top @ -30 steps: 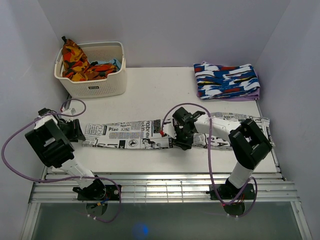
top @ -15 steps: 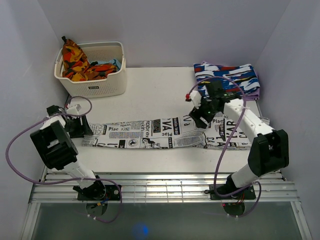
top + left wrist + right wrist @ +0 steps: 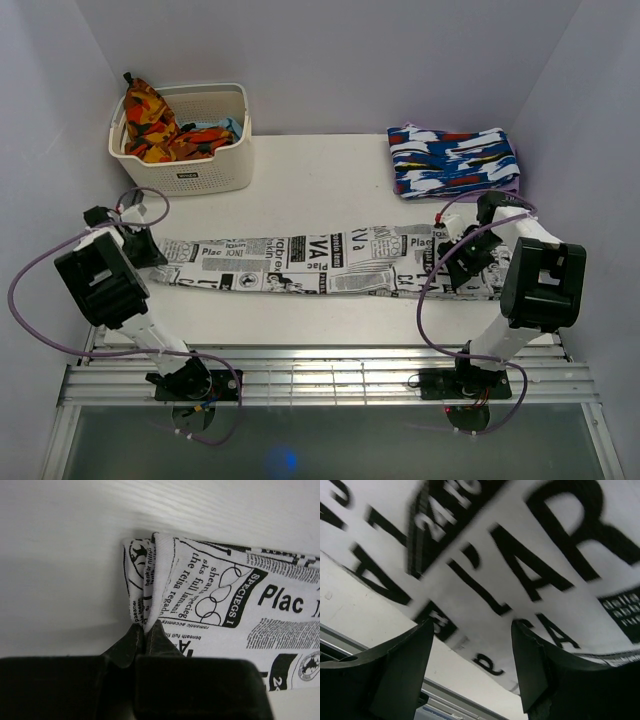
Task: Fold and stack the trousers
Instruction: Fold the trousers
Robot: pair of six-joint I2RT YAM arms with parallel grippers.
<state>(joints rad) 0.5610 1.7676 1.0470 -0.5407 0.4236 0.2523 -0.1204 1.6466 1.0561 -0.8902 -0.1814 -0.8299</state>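
Note:
The trousers point(image 3: 320, 262), white cloth printed with black newspaper text, lie stretched in a long strip from left to right across the table. My left gripper point(image 3: 141, 250) is at their left end. In the left wrist view its tips point(image 3: 145, 630) are shut, pinching a raised fold of the trousers' point(image 3: 210, 595) edge. My right gripper point(image 3: 460, 262) is low over the right end of the strip. The right wrist view shows it open point(image 3: 472, 625), its fingers point(image 3: 410, 650) spread just above the printed cloth point(image 3: 485, 555) near its front edge, holding nothing.
A white basket point(image 3: 195, 172) with an orange-red-yellow cloth point(image 3: 148, 120) stands at the back left. A folded blue-white-red garment point(image 3: 455, 160) lies at the back right. Metal rails point(image 3: 320, 372) run along the table's near edge, and walls close in on both sides.
My left gripper has shut on the trousers' left end. My right arm has swung from mid-strip, past the back, to the right end. The trousers' left end now lies slightly further left.

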